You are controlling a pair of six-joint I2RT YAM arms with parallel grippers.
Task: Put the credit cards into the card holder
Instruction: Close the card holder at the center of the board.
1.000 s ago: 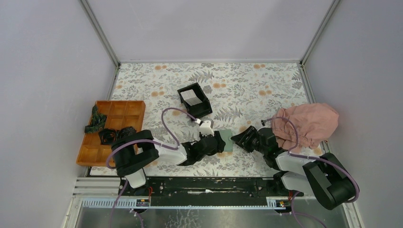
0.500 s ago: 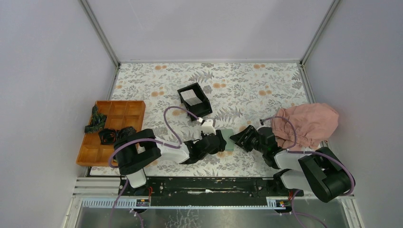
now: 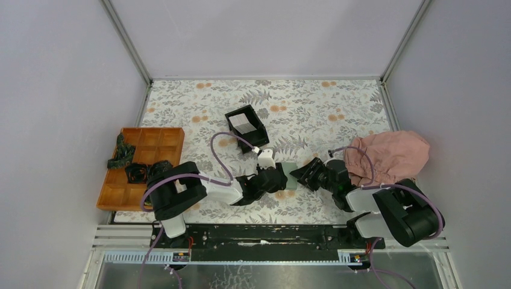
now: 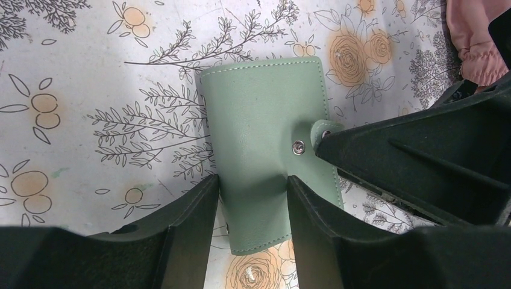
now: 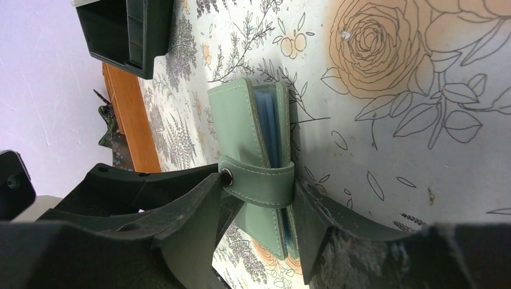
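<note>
One flat, stitched, leathery card holder (image 4: 265, 138).

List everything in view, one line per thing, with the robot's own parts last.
wallet: one, sage green, strap unsnapped, mid-table between the two end effectors
box: one, black, open-top, behind the wallet
card: one, pale, inside the box
tray: one, orange, compartmented, left edge of the table
green item: one, dark green, far-left part of the tray
black item: at least one, black, near part of the tray, partly hidden by the left arm
cloth: one, pink, bunched, right edge
table: one, white floral cover
left end effector: one, black, jaws open over the wallet
right end effector: one, black, fingers either side of the strap, grip unclear
</note>
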